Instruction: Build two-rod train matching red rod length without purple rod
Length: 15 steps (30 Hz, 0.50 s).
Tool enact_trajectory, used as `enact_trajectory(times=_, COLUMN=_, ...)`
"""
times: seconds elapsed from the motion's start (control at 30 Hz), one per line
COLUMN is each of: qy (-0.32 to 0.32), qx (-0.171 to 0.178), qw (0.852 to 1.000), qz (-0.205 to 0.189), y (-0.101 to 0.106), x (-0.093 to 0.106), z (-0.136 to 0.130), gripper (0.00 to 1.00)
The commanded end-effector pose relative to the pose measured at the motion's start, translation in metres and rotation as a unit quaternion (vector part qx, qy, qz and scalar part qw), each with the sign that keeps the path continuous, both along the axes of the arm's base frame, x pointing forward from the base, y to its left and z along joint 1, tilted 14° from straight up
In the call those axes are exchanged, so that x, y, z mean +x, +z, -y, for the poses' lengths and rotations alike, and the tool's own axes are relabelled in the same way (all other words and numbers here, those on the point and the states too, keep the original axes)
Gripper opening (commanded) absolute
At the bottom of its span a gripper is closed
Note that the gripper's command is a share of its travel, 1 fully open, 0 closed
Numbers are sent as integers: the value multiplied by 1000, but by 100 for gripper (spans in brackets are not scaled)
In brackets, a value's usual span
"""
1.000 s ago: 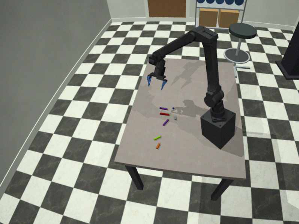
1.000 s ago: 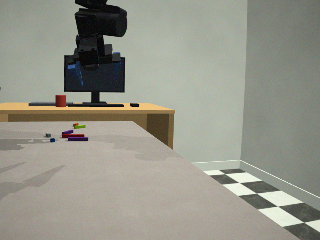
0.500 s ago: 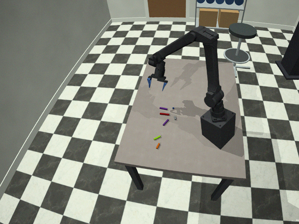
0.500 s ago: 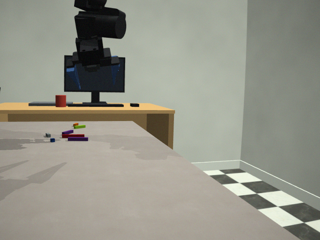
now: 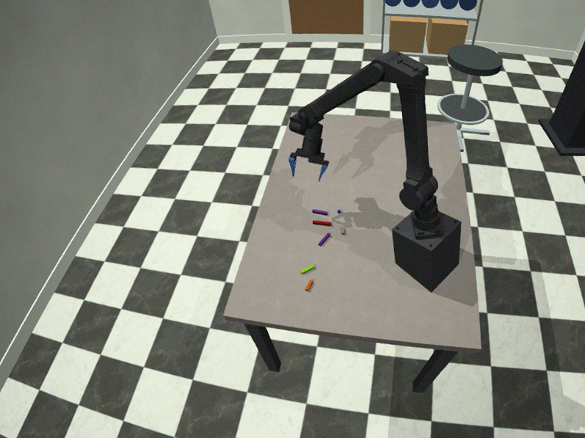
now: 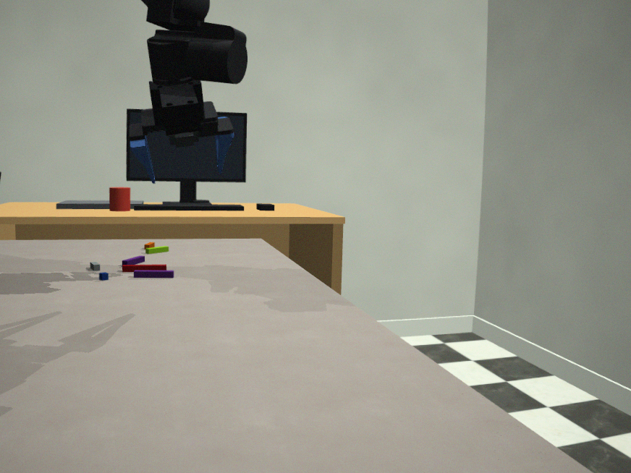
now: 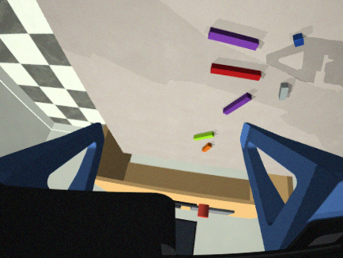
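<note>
My gripper is open and empty, high above the table and away from the rods. The red rod lies between two purple rods, one purple rod roughly parallel to it, the other purple rod slanted. The small blue rod and the grey rod lie beside this group. The lime rod and the orange rod lie further off, apart and at different angles.
The table bears the arm's black base block at one side. A desk with a monitor and a red cup stands beyond the table's far end in the exterior view.
</note>
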<state>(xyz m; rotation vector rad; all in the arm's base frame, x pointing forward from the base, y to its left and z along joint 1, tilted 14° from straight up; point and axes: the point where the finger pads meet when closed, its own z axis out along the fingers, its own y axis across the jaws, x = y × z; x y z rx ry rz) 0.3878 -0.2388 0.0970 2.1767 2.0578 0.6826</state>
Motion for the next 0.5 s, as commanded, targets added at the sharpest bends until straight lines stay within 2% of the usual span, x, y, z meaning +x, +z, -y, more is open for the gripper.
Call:
enact_trajectory(times=0.0, qy=51, qx=-48, qw=997, qz=13, y=-3, x=2, z=-14, gripper=100)
enact_trajectory(times=0.03, qy=51, qx=-48, qw=997, qz=13, y=-3, x=2, z=-14, gripper=100)
enact_trajectory(times=0.07, qy=51, qx=-37, qw=998, qz=0, y=-17, x=1, z=-15, gripper=100)
enact_trajectory(times=0.13, qy=52, qx=-35, qw=998, qz=-1, y=-19, x=0, z=-16, gripper=100)
enact_trajectory(times=0.17, qy=51, qx=-46, qw=998, qz=11, y=-7, x=8, z=-10, gripper=100)
enact_trajectory(times=0.23, qy=51, qx=-46, qw=998, qz=11, y=-7, x=8, z=-10, gripper=100)
enact_trajectory(times=0.27, qy=39, qx=-58, qw=997, qz=24, y=11, x=7, z=3, gripper=100)
enact_trajectory(times=0.4, qy=40, qx=-47, qw=998, qz=13, y=-1, x=5, z=1, gripper=100)
enact_trajectory(times=0.47, qy=41, qx=-47, qw=998, qz=13, y=-1, x=6, z=0, gripper=100)
